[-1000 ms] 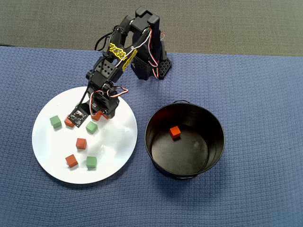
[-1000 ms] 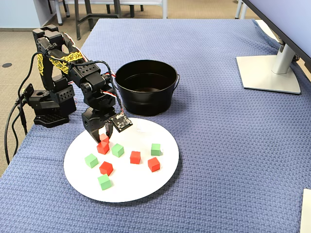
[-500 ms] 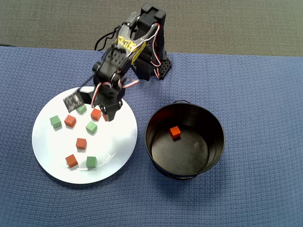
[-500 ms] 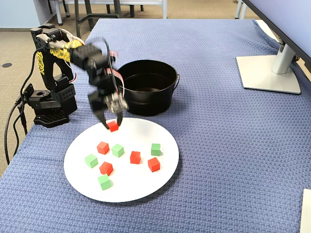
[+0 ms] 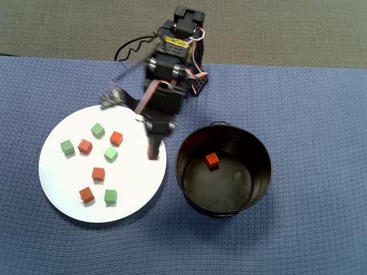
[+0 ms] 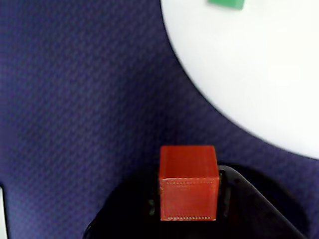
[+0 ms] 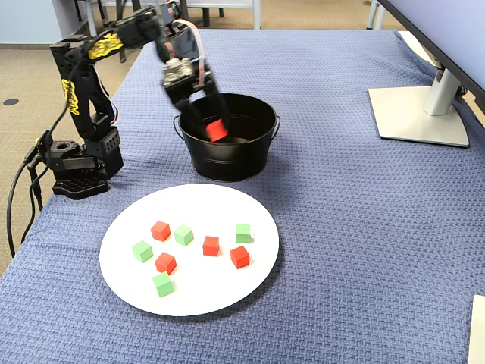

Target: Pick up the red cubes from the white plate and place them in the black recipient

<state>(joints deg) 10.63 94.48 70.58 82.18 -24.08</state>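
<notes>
A large round glossy white plate (image 7: pixel 227 296) lies below and left of the end effector (image 7: pixel 215 129) in the fixed view, carrying four small matte red-orange cubes (image 7: pixel 211 245) and four green cubes (image 7: pixel 183 234). The black arm (image 7: pixel 114 42) holds the end effector aloft, clamped on a fifth red-orange cube (image 6: pixel 189 182), which the wrist view shows pinched squarely between the dark fingers (image 6: pixel 259 209). In the overhead view the end effector (image 5: pixel 153 153) hangs over the plate's right edge, with the round, deep, glossy black metal pot (image 5: pixel 261 177) just to its right on the blue woven surface (image 5: pixel 309 114); one red cube (image 5: pixel 212 160) already sits on the pot's floor. The step in hand appears to be the carry. To do it well, the grip should hold until the cube is well past the near rim, then release low over the centre so the cube cannot bounce out.
</notes>
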